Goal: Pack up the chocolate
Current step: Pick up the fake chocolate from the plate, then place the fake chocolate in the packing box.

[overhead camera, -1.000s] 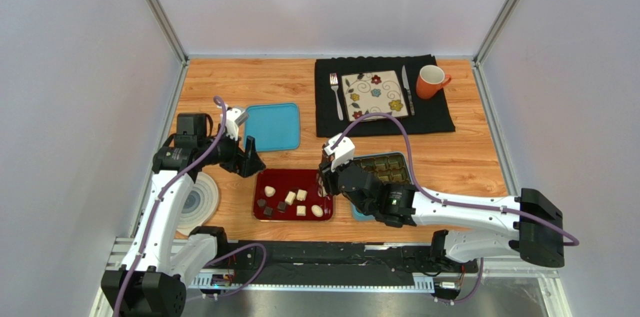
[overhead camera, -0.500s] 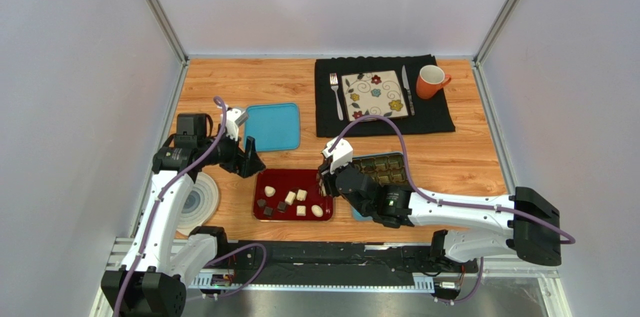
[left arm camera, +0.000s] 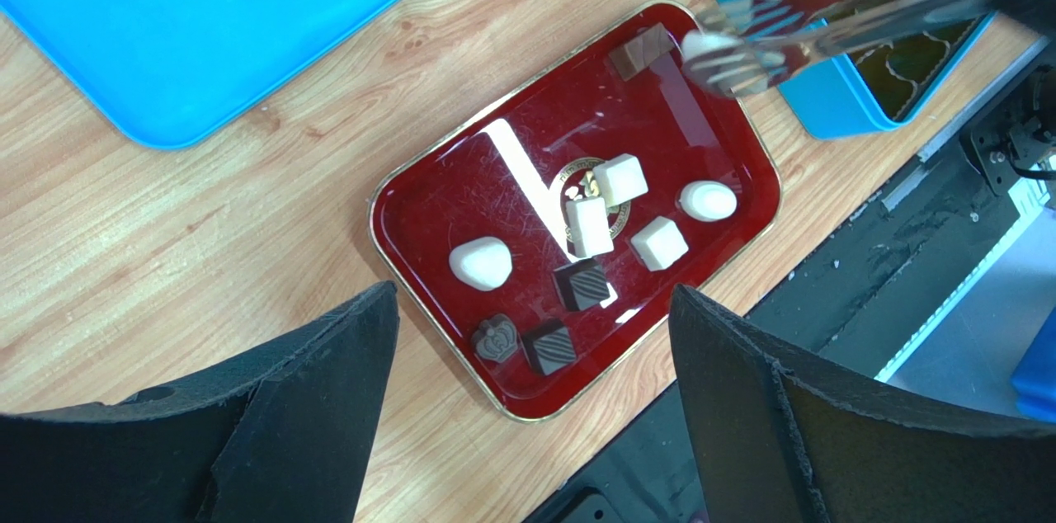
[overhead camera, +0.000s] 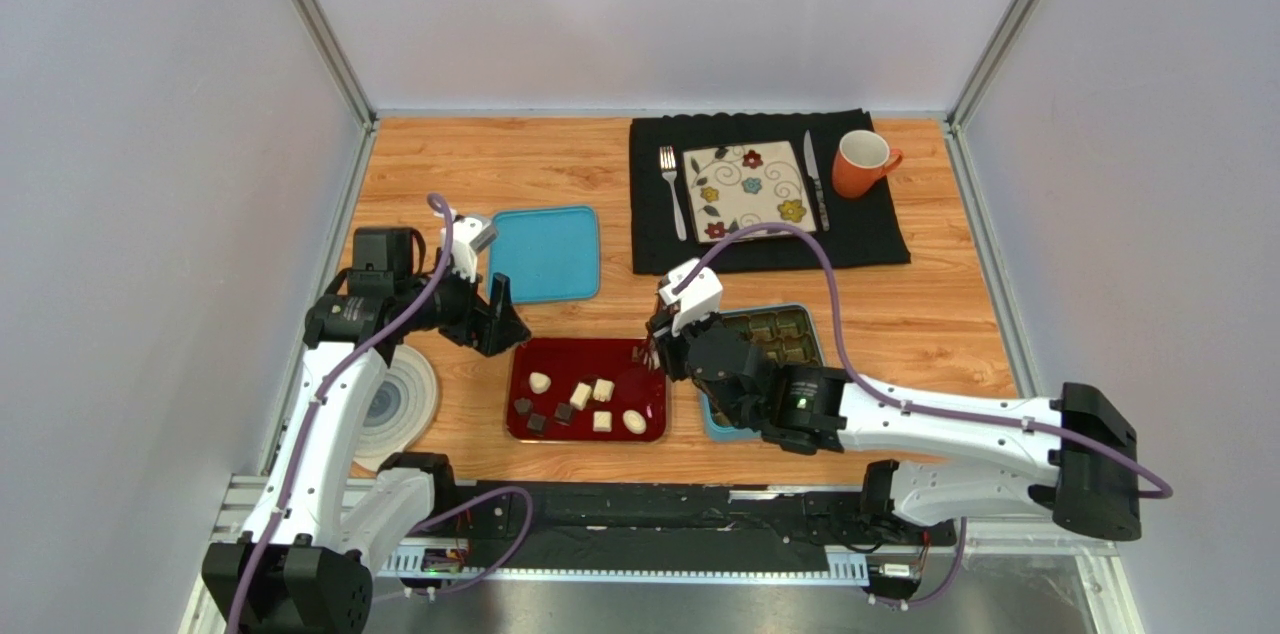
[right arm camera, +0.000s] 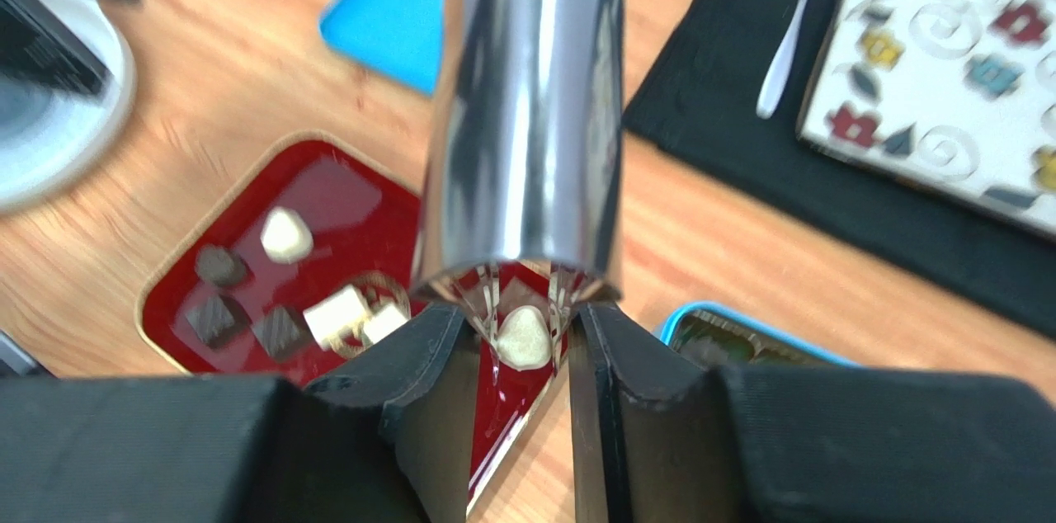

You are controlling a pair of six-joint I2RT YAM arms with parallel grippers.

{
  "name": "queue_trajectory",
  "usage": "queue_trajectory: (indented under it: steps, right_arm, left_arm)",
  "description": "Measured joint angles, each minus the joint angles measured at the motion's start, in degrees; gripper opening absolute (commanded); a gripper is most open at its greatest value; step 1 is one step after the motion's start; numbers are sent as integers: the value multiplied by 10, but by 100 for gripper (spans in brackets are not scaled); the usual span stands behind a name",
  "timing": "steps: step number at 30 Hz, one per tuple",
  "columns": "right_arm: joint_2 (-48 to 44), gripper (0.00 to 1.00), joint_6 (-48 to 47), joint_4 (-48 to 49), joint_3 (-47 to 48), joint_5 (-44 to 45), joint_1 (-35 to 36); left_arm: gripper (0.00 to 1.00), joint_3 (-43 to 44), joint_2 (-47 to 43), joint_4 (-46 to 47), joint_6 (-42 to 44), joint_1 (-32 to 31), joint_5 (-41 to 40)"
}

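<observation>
Packing chocolate, transfer stage. Your right gripper [right arm camera: 518, 356] is clamped on the handle of the metal tongs [right arm camera: 527, 115]. The tong tips pinch one rounded white chocolate [left arm camera: 713, 49] above the far right corner of the red tray [left arm camera: 558, 102], just left of the blue box [left arm camera: 793, 96] with its compartmented insert. Nine more pieces lie on the tray: a brown one [left arm camera: 638, 53] at the far right corner, and five white and three dark in the near half. Expect each piece to be light and rigid, yet easily scuffed or cracked. The smooth dome will probably slip between polished blades, so take it low across its broadest flanks and squeeze only enough to carry it. Note the pose: your right arm lies low along the near edge and reaches leftward, with the wrist angled so the tongs extend toward the far left. Your left gripper [overhead camera: 496, 322] hangs by the tray's far left corner with its elbow raised, facing down over the pieces, jaws spread wide and holding nothing
</observation>
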Motion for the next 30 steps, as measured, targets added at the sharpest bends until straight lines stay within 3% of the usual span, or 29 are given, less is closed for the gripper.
queue_trajectory:
  steps: [6,13,20,25,30]
  right_arm:
    - [-84,12,-33,-20,32,22,-23]
    - [-182,12,-38,-56,22,34,-135]
    - [-195,13,-23,-104,-35,21,-218]
    - [-186,15,-17,-122,-46,11,-235]
    - [-186,24,-14,-121,-47,4,-244]
  left_arm:
    - [88,0,0,0,0,0,0]
    - [88,0,-2,0,0,0,0]
    - [88,0,-2,0,0,0,0]
    - [88,0,-2,0,0,0,0]
    - [88,0,-2,0,0,0,0]
